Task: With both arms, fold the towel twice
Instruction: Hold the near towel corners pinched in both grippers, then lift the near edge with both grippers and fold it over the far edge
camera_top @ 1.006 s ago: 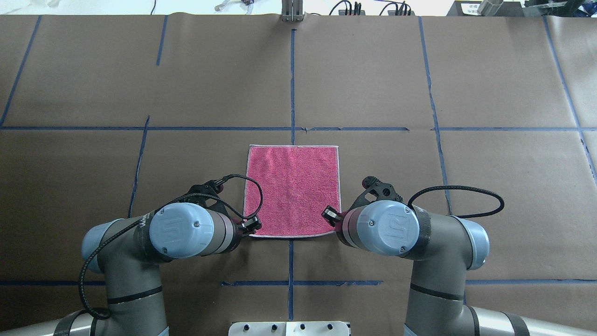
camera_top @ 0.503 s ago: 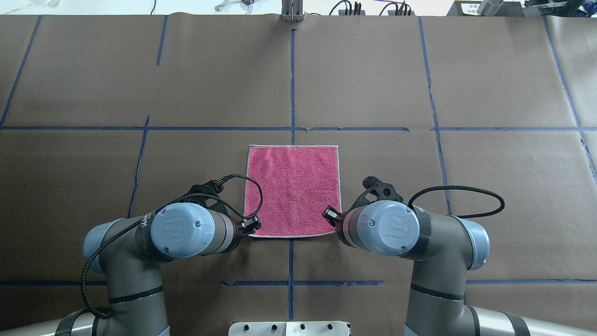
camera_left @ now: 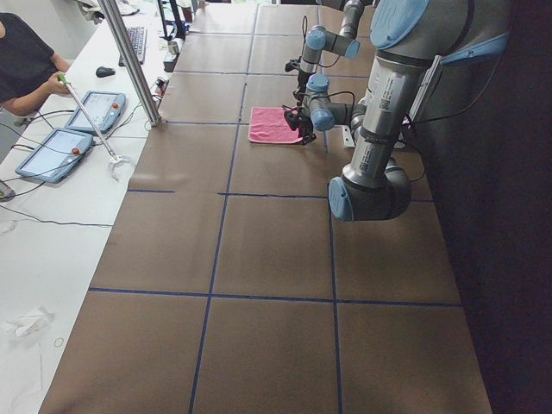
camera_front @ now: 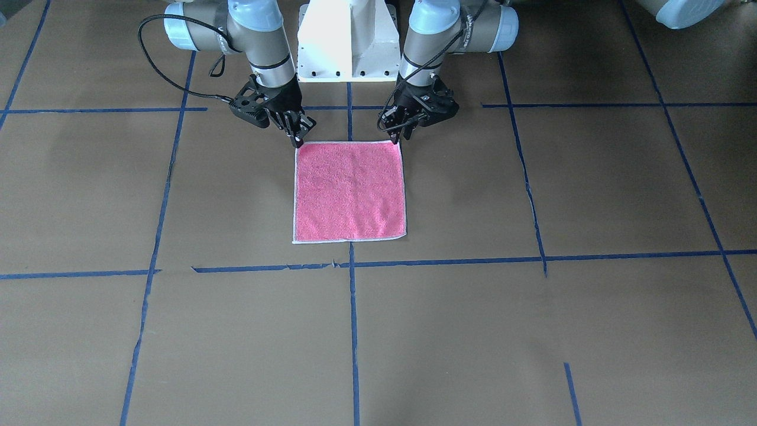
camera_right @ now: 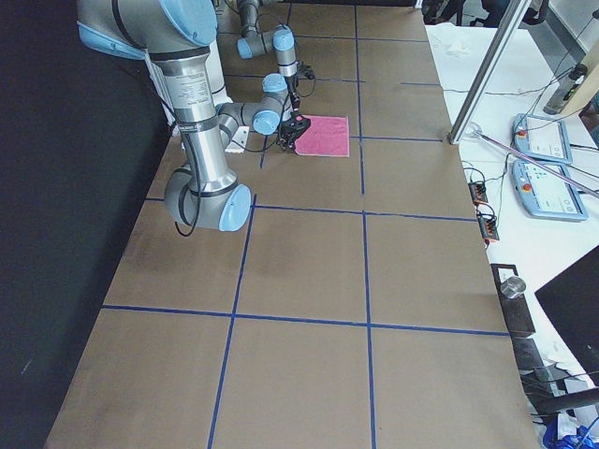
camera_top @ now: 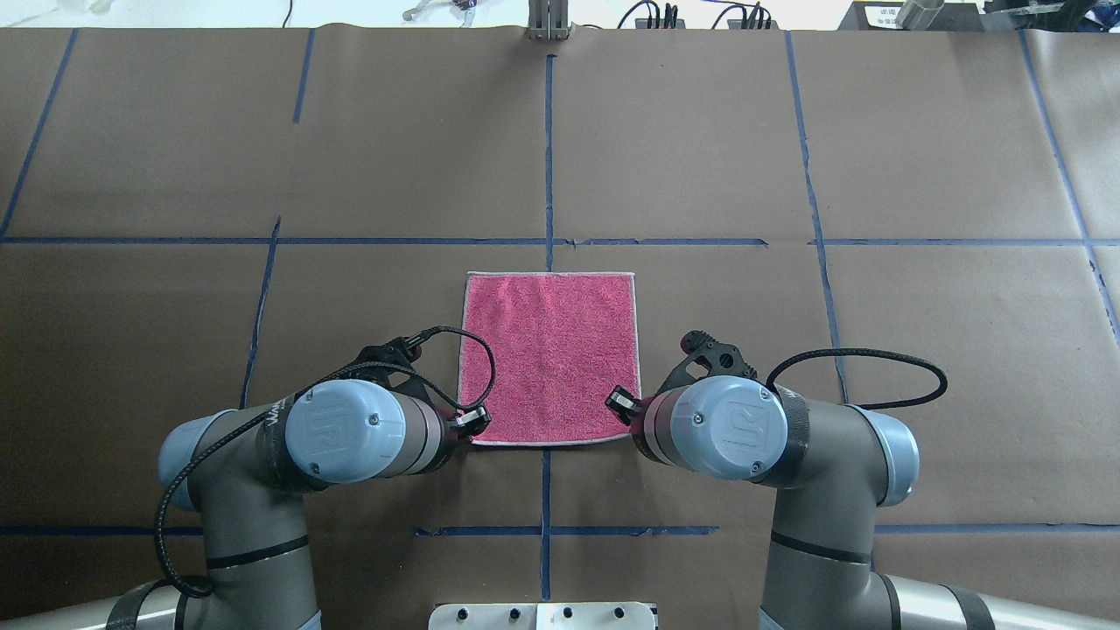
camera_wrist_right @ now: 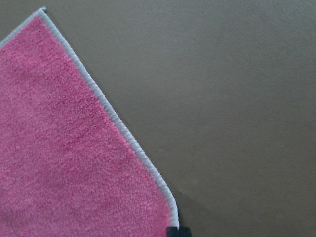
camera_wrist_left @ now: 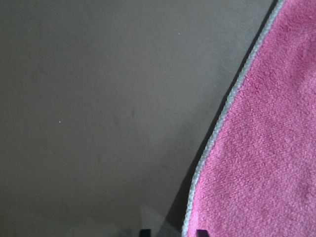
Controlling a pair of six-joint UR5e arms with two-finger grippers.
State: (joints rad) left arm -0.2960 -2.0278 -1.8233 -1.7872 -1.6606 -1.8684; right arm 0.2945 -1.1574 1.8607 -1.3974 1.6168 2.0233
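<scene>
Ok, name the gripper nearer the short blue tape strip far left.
Left: the left gripper is at the pink terry towel's near corner on the blue tape strip's side, the right gripper across the towel.

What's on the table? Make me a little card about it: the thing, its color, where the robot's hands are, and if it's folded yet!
Thing: one towel, flat on the table
Color: pink on top, thin white border
Left gripper: at a towel corner nearest the robot, fingertips apart across the edge
Right gripper: at the other corner nearest the robot; grip unclear
Folded: not yet
</scene>
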